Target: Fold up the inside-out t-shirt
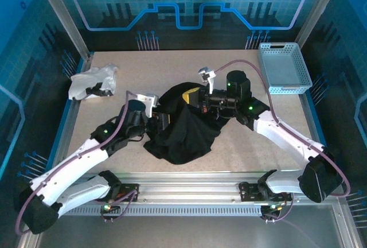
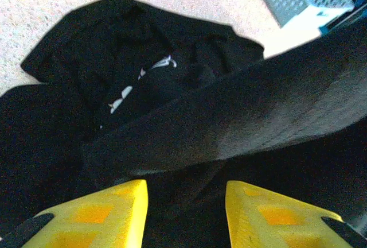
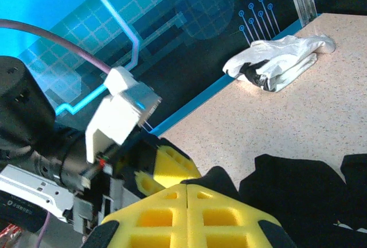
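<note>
Inside-out t-shirt (image 1: 183, 130), black, sits bunched mid-table between the two arms in the top view, its upper part raised toward the right gripper (image 1: 192, 95). Left gripper (image 1: 163, 120) reaches into the shirt's left edge. A crumpled white garment (image 1: 92, 81) lies at the far left corner of the table (image 1: 172, 64), and a pale blue perforated basket (image 1: 284, 67) sits at the far right, both well apart from the shirt. In the left wrist view the yellow fingers (image 2: 103, 213) stand apart, released. Black cloth shows in the gap, and I cannot tell whether it touches the pads. A band of shirt fabric runs diagonally across in front, with more of the shirt heaped beyond on the speckled table, showing small white marks. The basket corner is at top right. In the right wrist view the yellow fingers (image 3: 155, 216) are clenched flush together, and the shirt's black edge comes up right at the tips, apparently pinched. The rest of the shirt lies to the right. The left arm's wrist is close on the left, and the white garment lies far back by the wall.
</note>
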`<state>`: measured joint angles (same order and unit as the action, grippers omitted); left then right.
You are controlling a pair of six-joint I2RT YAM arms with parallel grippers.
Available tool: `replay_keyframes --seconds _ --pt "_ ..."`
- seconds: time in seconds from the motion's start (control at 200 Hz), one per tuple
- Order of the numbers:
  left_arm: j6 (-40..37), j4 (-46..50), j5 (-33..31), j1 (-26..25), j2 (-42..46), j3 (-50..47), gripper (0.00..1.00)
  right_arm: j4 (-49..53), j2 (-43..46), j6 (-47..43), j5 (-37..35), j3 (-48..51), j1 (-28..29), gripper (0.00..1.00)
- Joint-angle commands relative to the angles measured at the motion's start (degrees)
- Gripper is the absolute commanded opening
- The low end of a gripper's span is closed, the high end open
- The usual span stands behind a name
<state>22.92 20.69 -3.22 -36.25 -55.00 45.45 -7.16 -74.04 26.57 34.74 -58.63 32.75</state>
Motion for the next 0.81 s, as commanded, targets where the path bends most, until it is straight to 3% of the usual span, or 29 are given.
replay_keyframes --seconds 0.0,0.095,0.305,0.45,0.535,0.655,0.8 --pt "-3.95 -1.23 0.64 -0.98 -3.95 2.04 0.42 -0.75 0.21 0.09 -0.68 -2.45 0.73 0.00" --pt "-5.65 -3.88 1.57 -1.86 -5.88 1.79 0.43 0.19 0.56 -0.42 -0.76 -2.72 0.61 0.00" --pt "-9.02 -4.91 -2.66 -1.94 -10.23 2.67 0.47 0.43 1.09 -0.62 -0.79 -2.19 0.32 0.00" --pt "-9.18 -6.61 0.70 -1.98 -13.27 2.90 0.48 0.41 1.41 -0.73 -0.81 -2.10 -0.11 0.00" --pt "-8.78 -7.85 2.07 -1.98 -14.72 3.37 0.35 0.48 1.28 -0.86 -0.73 -2.15 -0.21 0.00" --pt "-8.02 -9.10 2.99 -1.89 -12.93 3.32 0.01 2.67 2.01 -2.16 -1.74 -1.95 -1.14 0.00" --pt "-7.11 -13.64 10.21 -0.83 -3.78 0.21 0.00 8.67 4.43 -5.46 -7.27 -1.17 -2.67 0.00"
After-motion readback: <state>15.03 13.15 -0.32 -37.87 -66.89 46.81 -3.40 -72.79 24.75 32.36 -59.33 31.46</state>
